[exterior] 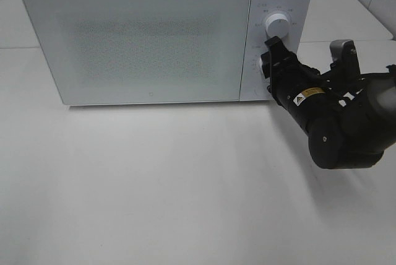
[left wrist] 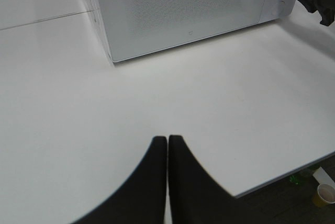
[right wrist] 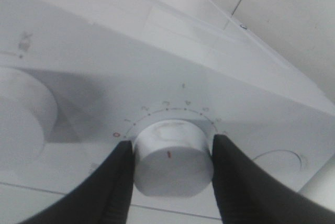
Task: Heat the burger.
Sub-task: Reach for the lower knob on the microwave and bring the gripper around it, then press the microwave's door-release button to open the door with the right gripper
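The burger is hidden; the white microwave (exterior: 142,42) stands at the back of the table with its door closed. My right gripper (exterior: 267,60) reaches to the control panel. In the right wrist view its fingers (right wrist: 118,182) press both sides of the lower white knob (right wrist: 172,158), whose red mark points toward the camera side. The upper knob (exterior: 276,27) is free. My left gripper (left wrist: 167,141) hovers over the bare table in front of the microwave (left wrist: 183,9), fingertips pressed together with nothing between them.
The white table (exterior: 185,178) runs wide in front of the microwave. Its near edge shows in the left wrist view, with a paper cup (left wrist: 324,195) on the floor beyond it. The right arm (exterior: 346,122) lies over the table's right side.
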You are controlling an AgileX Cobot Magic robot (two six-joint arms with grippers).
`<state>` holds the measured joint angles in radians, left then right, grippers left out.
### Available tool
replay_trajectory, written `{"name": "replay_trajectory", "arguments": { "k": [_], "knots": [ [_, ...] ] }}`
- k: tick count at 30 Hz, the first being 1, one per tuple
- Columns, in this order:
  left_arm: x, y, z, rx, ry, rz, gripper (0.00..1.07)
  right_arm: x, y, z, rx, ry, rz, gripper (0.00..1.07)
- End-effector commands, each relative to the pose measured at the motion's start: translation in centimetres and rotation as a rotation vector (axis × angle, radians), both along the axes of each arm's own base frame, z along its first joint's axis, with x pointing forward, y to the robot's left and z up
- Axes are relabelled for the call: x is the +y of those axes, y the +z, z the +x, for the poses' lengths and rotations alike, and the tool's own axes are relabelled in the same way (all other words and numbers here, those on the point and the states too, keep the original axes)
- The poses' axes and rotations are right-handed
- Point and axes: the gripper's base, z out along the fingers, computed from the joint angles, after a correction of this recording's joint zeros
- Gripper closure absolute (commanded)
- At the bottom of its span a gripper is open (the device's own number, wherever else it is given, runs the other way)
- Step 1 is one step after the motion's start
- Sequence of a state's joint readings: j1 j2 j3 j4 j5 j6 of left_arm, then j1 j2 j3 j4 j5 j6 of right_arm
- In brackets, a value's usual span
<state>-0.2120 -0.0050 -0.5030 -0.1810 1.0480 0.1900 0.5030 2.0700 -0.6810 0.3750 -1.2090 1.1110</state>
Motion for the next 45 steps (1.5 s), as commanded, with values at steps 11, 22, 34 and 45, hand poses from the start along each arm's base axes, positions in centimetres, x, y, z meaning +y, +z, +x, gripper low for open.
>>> {"name": "replay_trajectory", "arguments": {
  "k": [11,22,34,45],
  "knots": [
    [0.0,0.0,-0.2,-0.020,0.000,-0.014,1.06,-0.2,2.4,0.5,-0.146,-0.069,0.468,1.06],
    [0.0,0.0,-0.2,-0.020,0.000,-0.014,1.06,-0.1,2.3,0.4,-0.142,-0.062,0.447,0.92],
    [0.0,0.0,-0.2,-0.020,0.000,-0.014,1.06,-0.4,2.3,0.4,-0.150,-0.090,0.415,0.37],
    [0.0,0.0,-0.2,-0.020,0.000,-0.014,1.06,1.2,2.4,0.0,-0.142,0.108,0.345,0.32]
  ]
}}
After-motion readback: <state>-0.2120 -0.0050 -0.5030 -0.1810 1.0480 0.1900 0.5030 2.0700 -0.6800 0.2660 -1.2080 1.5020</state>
